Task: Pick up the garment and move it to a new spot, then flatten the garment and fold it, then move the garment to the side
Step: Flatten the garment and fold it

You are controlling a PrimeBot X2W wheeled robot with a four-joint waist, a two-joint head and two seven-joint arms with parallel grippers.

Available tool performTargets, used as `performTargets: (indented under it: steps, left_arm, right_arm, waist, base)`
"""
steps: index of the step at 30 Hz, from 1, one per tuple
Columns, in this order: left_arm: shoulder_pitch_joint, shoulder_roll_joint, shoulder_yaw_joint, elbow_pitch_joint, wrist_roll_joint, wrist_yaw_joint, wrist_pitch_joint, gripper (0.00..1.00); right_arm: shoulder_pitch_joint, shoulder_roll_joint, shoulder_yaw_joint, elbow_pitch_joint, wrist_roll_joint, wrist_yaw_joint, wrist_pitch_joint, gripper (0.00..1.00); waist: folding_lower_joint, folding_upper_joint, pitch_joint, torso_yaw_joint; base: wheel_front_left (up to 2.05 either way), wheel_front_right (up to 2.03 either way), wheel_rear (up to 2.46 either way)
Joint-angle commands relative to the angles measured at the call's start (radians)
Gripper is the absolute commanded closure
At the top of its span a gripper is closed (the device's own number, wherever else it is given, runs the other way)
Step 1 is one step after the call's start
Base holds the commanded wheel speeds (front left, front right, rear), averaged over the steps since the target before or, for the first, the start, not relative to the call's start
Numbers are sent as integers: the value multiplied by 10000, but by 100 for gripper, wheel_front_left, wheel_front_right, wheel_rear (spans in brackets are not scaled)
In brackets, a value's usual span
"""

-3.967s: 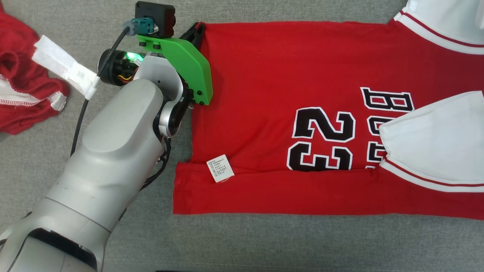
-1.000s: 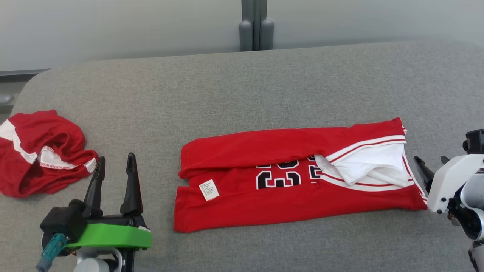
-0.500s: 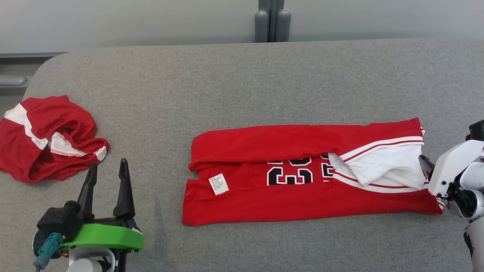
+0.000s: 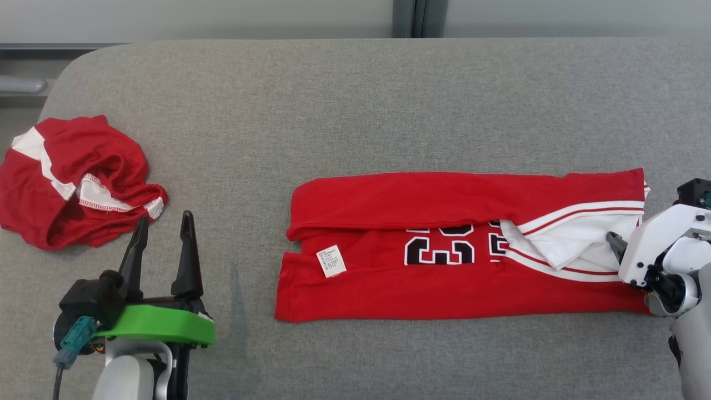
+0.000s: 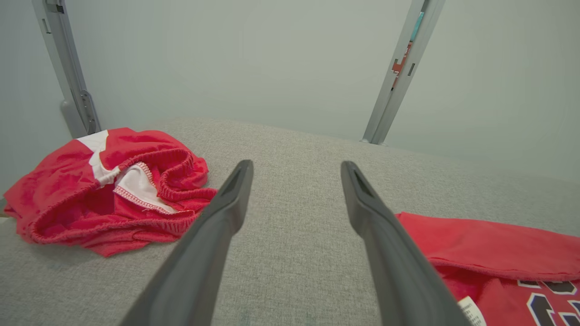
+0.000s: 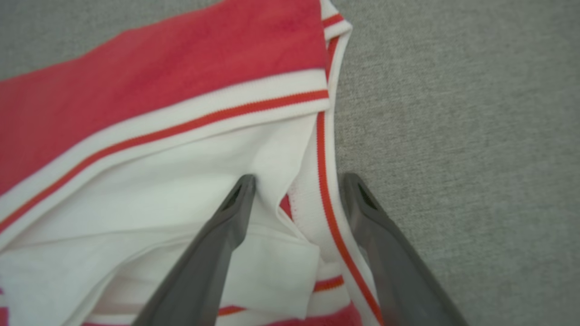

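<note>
The red jersey (image 4: 444,289) with a black 23 lies folded lengthwise on the grey cushion (image 4: 355,111), its white label (image 4: 331,261) near its left end. My right gripper (image 4: 614,244) is at the jersey's right end. In the right wrist view it (image 6: 297,179) is open, its fingers astride the white, red-striped trim (image 6: 324,181), one finger over the white fabric and the other over the cushion. My left gripper (image 4: 164,219) stands open at the lower left, apart from the jersey (image 5: 489,244), with nothing between its fingers (image 5: 226,213).
A second red and white garment (image 4: 78,180) lies crumpled at the cushion's left end, just beyond my left gripper, and it is there (image 5: 108,190) in the left wrist view too. A pale wall with a grey post (image 4: 416,16) runs behind the cushion.
The jersey's far long edge has been folded over its middle and my left arm has drawn back to the lower left. My right gripper has moved in onto the jersey's right end. The camera has shifted.
</note>
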Motion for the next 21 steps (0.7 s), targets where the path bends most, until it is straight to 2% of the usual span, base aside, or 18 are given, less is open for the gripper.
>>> performTargets:
  steps: [1, 2, 4, 11, 15, 20, 21]
  left_arm:
    - [-176, 95, 5, 28, -69, -32, 1, 0]
    - [-203, 117, 6, 8, -73, -32, 1, 0]
    - [-219, 138, 13, 3, -75, -33, 1, 0]
    - [-95, 180, 42, 239, -173, -33, 1, 0]
    - [-22, 139, -12, 262, -209, -34, 1, 0]
    - [95, 98, 65, 171, -148, -34, 1, 0]
    - [111, 85, 91, 143, -147, -34, 1, 0]
  right_arm:
    - [23, 102, 87, 254, -34, -11, 46, 0]
    - [-19, 117, 129, 358, -24, -11, 53, 8]
    - [-144, 65, 115, 320, 26, -11, -248, 100]
    - [-346, -565, -617, 334, -276, -14, -1080, 100]
    - [-223, -1236, -1329, 171, -669, -14, -1208, 100]
    - [-76, -1199, -1539, -231, -867, -10, -933, 100]
    - [-45, -1095, -1523, -331, -805, -11, -935, 85]
  waist:
    - [1, 0, -6, -14]
    - [1, 0, -16, -29]
    - [1, 0, -38, -67]
    - [1, 0, -294, -274]
    - [1, 0, -384, -372]
    - [1, 0, -411, -507]
    - [1, 0, -403, -528]
  base:
    - [0, 0, 0]
    - [0, 0, 0]
    - [0, 0, 0]
    - [0, 0, 0]
    - [0, 0, 0]
    - [0, 0, 0]
    - [0, 0, 0]
